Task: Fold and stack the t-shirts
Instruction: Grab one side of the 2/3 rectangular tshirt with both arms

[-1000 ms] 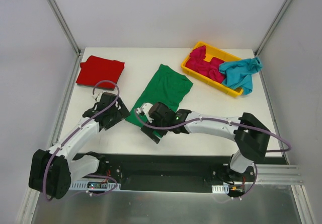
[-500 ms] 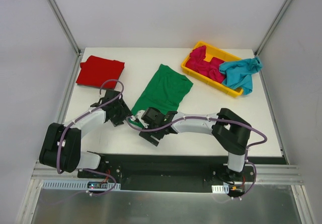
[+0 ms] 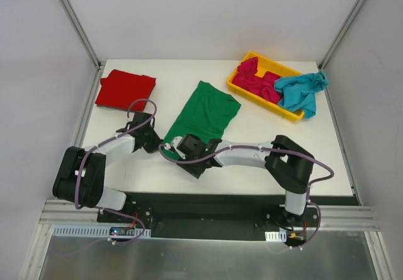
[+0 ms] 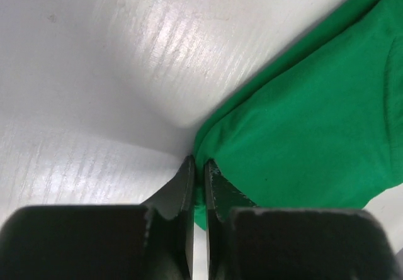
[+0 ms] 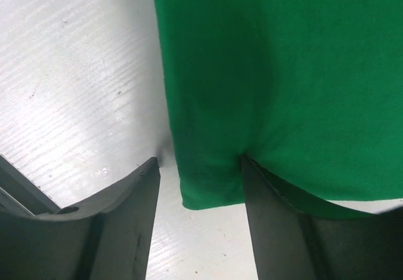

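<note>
Grasping step: left tool [image 4: 199, 164] pinches near-left corner of green t-shirt [image 3: 204, 113]; right tool [image 5: 198, 170], spread, straddles its near hem; next it probably must close before both lift.

No readable text, labels or numbers anywhere.

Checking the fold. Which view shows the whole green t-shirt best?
Top external: nearly the whole green t-shirt shows. Left wrist shows one corner at the left hand; right wrist, just an edge inside the right hand.
</note>
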`<action>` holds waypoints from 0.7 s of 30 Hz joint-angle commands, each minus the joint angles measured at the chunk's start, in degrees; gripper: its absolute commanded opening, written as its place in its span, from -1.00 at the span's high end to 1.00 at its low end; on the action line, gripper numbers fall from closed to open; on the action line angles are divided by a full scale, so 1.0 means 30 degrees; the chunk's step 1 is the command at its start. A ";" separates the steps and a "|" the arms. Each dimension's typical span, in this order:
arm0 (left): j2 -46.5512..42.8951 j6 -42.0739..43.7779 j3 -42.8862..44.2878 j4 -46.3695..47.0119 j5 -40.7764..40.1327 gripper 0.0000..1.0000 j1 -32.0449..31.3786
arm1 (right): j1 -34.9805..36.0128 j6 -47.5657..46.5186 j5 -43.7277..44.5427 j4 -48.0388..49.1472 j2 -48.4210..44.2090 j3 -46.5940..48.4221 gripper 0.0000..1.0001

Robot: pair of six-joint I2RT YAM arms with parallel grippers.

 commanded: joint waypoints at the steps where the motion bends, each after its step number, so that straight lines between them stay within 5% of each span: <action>1: -0.1087 -0.0315 -0.1131 -0.1071 -0.0411 1.00 0.0095 | 0.0192 0.0409 0.0211 -0.1018 0.0112 -0.0029 -0.04; 4: -0.2434 -0.0579 -0.1571 -0.1538 -0.0732 1.00 0.0095 | 0.0543 0.0673 -0.0023 -0.1311 0.0141 -0.0029 0.15; 10: -0.6938 -0.1399 -0.2391 -0.4318 -0.2809 1.00 0.0095 | 0.1656 0.2049 -0.0604 -0.2044 -0.0589 0.0000 0.87; 21: -1.8282 -0.3128 -0.1195 -1.2549 -0.6590 1.00 0.0095 | 0.3738 0.5506 -0.8280 -0.0056 -0.3899 0.0908 0.99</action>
